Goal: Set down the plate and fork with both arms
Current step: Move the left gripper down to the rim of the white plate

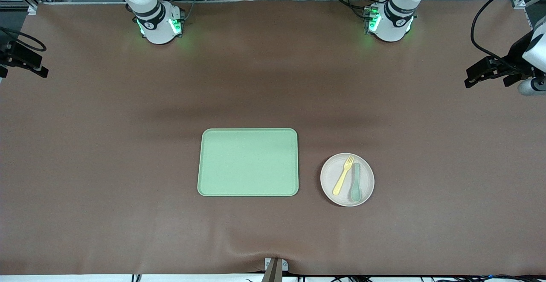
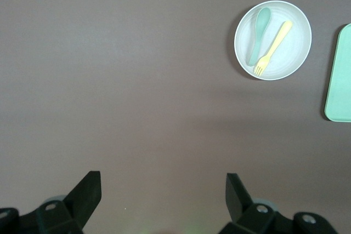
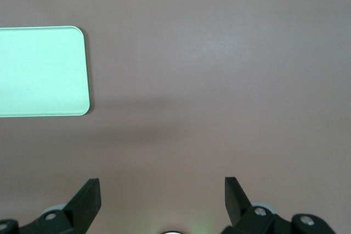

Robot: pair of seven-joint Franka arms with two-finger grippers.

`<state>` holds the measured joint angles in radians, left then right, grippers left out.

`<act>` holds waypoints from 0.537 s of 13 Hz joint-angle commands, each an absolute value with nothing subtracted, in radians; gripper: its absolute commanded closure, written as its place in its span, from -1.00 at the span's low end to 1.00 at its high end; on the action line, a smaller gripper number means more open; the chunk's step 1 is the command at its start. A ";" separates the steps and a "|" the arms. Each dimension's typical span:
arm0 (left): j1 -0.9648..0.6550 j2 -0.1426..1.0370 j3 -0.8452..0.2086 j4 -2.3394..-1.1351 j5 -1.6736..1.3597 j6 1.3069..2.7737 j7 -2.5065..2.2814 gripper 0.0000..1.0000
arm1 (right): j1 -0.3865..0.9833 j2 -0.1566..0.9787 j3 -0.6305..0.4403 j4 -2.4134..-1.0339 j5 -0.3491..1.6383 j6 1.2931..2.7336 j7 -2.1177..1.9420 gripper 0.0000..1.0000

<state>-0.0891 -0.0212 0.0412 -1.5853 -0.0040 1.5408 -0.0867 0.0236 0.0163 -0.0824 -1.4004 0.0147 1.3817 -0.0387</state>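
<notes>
The pale plate (image 1: pixel 330 175) lies on the brown table, beside the green tray at the left arm's end of it. On the plate rests the yellow fork (image 1: pixel 344 174), next to a grey-green spoon (image 1: pixel 355 184). The left wrist view shows the same plate (image 2: pixel 293 53), fork (image 2: pixel 273 47) and spoon (image 2: pixel 259 34) from well above. My left gripper (image 2: pixel 163 182) hangs open and empty, high over the left arm's end of the table (image 1: pixel 489 79). At the right arm's end my right gripper (image 3: pixel 162 187) is open and empty too, high over bare table (image 1: pixel 21 69).
A rectangular light-green tray (image 1: pixel 248 162) lies flat mid-table, nothing on it; its edge shows in the left wrist view (image 2: pixel 340 75) and a corner in the right wrist view (image 3: pixel 41 70). Brown cloth covers the table. Cables run at both ends.
</notes>
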 commanded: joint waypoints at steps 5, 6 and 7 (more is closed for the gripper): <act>-0.083 0.006 0.046 -1.580 -0.003 1.549 -0.074 -1.00 | 0.040 0.012 -0.084 -1.402 0.005 1.384 -0.035 -1.00; -0.072 0.026 0.045 -1.575 -0.003 1.551 -0.066 -1.00 | 0.040 0.012 -0.084 -1.402 0.005 1.384 -0.034 -1.00; -0.063 0.043 0.044 -1.575 -0.027 1.555 -0.064 -1.00 | 0.040 0.012 -0.084 -1.402 0.005 1.384 -0.034 -1.00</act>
<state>-0.0807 0.0076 0.0430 -1.5862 -0.0061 1.5426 -0.0854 0.0285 0.0163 -0.0806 -1.4004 0.0147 1.3817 -0.0387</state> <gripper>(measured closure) 0.000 0.000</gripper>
